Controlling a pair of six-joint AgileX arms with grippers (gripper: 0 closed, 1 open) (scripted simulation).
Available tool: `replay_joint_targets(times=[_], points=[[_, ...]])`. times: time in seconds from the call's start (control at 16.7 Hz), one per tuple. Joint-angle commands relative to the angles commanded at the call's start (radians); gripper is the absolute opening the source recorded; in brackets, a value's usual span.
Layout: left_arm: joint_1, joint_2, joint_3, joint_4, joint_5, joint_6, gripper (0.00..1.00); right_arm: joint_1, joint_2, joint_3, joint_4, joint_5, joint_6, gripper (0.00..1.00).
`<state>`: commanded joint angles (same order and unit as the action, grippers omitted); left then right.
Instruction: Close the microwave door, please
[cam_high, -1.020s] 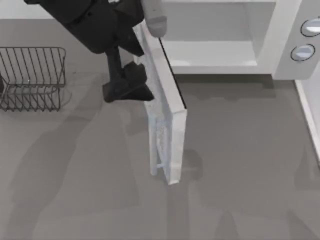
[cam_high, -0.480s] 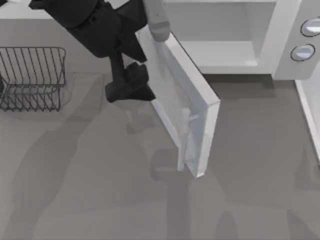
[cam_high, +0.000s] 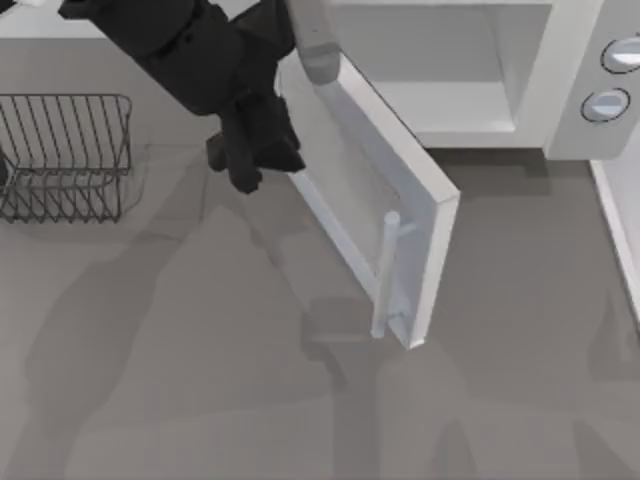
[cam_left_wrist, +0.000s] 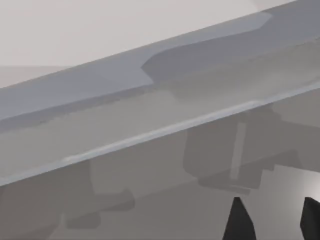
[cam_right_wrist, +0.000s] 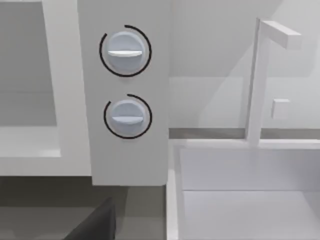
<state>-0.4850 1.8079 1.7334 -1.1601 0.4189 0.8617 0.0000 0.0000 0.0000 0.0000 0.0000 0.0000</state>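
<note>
Left claw (cam_high: 255, 155) sits against the outer face of the microwave door (cam_high: 370, 215), close to the hinge end, with its two fingers (cam_left_wrist: 239, 222) apart and holding nothing. From it, the door runs away toward the top view's lower right, its long edge slanting out from the microwave (cam_high: 520, 70), half swung and not yet shut; the bar handle (cam_high: 385, 275) stands at the far, free end. So my push has to go across that face, toward the open cavity at the top view's upper right. My left arm is plainly the nearer one. From above I see the door's angle; my left wrist view gives the panel close up, and my right wrist view faces the two knobs (cam_right_wrist: 125, 82), where I cannot tell that claw's state.
</note>
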Motion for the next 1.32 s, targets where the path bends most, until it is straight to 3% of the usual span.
replay_joint_targets(times=[0.12,1.32], points=[[0.0,0.0,0.0,0.0,0.0,0.0,0.0,0.0,0.0,0.0,0.0,0.0,0.0,1.0],[-0.044,0.029,0.037,0.012,-0.015,-0.05,0.0,0.0,0.0,0.0,0.0,0.0,0.0,1.0]])
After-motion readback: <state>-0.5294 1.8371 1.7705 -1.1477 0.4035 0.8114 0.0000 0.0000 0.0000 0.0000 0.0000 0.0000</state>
